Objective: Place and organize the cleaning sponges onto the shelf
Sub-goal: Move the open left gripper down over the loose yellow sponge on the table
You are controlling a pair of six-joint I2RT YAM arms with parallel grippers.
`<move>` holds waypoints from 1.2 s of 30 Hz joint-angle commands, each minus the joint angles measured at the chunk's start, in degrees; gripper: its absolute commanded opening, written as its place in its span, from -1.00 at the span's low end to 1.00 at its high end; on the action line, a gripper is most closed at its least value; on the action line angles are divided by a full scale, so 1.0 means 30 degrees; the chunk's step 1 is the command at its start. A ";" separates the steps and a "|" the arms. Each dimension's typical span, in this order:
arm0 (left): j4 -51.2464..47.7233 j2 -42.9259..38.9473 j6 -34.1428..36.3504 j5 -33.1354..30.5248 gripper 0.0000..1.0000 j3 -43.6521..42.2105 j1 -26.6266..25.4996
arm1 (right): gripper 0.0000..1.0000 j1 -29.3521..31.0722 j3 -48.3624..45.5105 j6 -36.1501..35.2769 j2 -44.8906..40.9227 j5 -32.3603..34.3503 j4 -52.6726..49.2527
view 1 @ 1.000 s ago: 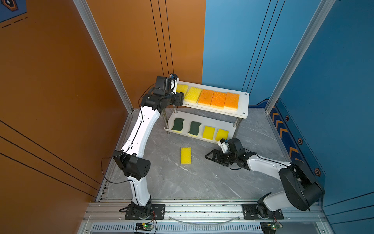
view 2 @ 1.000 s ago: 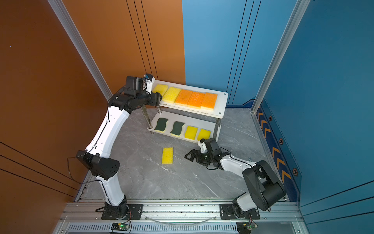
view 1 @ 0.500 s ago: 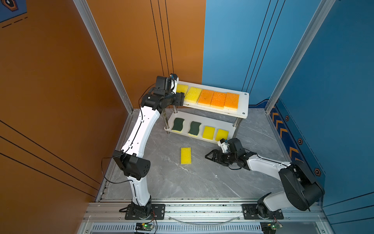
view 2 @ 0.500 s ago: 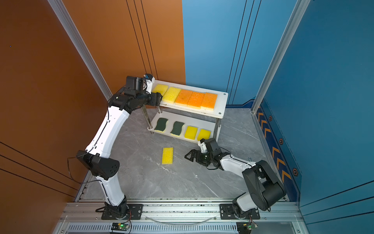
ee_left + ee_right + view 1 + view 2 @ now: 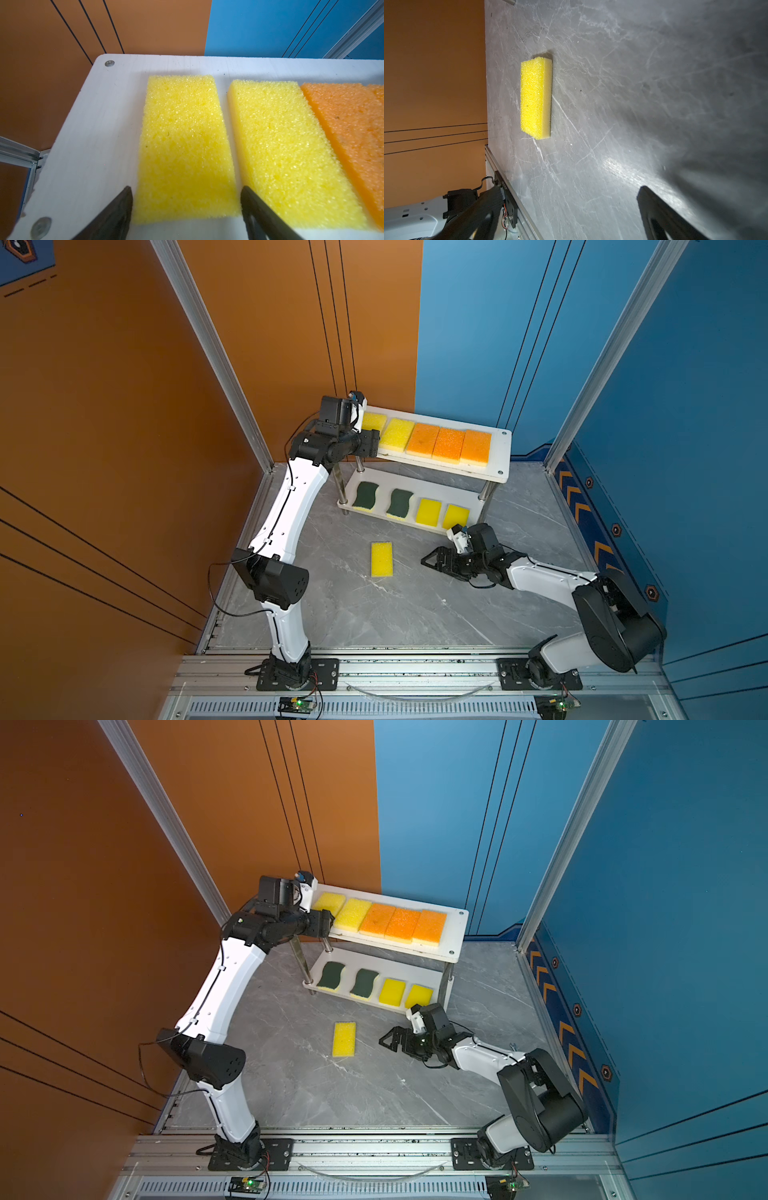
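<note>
Now parted, the left gripper (image 5: 186,209) has released a yellow sponge (image 5: 182,149) on the shelf (image 5: 500,456) top, while the wide-open right gripper (image 5: 430,562) faces the last sponge (image 5: 382,558) on the floor.

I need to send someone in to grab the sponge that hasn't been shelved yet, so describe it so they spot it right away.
Start at the white two-tier shelf by the back wall, then look down at the grey marble floor in front of it. A single yellow sponge lies flat there, near the right gripper. It is the only sponge off the shelf.
</note>
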 commanded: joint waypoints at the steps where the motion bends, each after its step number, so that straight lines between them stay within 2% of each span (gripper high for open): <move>1: 0.0427 -0.0491 -0.0225 -0.0146 0.66 0.0149 -0.0106 | 1.00 -0.0079 -0.0254 -0.0169 -0.0186 0.0291 0.0043; 11: 0.0558 -0.0634 -0.0249 -0.0177 0.71 0.0424 -0.0108 | 1.00 -0.0082 -0.0328 -0.0171 -0.0272 0.0266 0.0043; 12: 0.0565 -0.0634 -0.0298 -0.0178 0.80 0.0457 -0.0108 | 1.00 -0.0074 -0.0320 -0.0178 -0.0272 0.0267 0.0043; 19: 0.0595 -0.0787 -0.0264 -0.0208 0.88 0.0546 -0.0077 | 1.00 -0.0089 -0.0290 -0.0150 -0.0302 0.0251 0.0072; 36: 0.0978 -0.1762 -0.0293 -0.0412 0.91 0.0055 -0.0072 | 1.00 -0.0043 -0.0283 -0.0071 -0.0214 0.0160 0.0246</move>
